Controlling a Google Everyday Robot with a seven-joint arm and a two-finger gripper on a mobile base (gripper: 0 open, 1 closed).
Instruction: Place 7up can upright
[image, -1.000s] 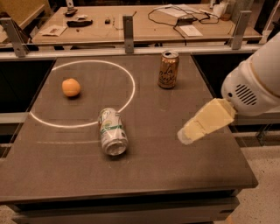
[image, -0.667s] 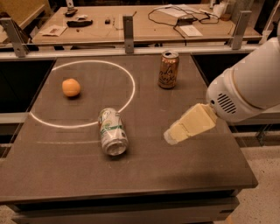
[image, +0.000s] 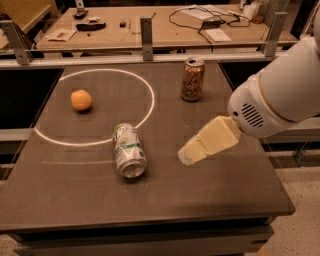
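The 7up can (image: 128, 149), silvery-white with a green band, lies on its side on the dark table (image: 75, 195), its shiny end facing the front edge. It rests just across the near rim of a white circle (image: 150, 100) drawn on the tabletop. My gripper (image: 190, 154), with cream-coloured fingers, reaches in from the right on a white arm (image: 280, 95). It hovers above the table about a can's length to the right of the 7up can and holds nothing.
A tan-gold can (image: 192, 79) stands upright at the back of the table, right of the circle. An orange (image: 81, 100) sits inside the circle at the left. A metal rail (image: 146, 32) and a cluttered wooden bench stand behind the table.
My gripper has moved left across the table toward the 7up can, and more of the arm has come into view. The cans and the orange have not moved.
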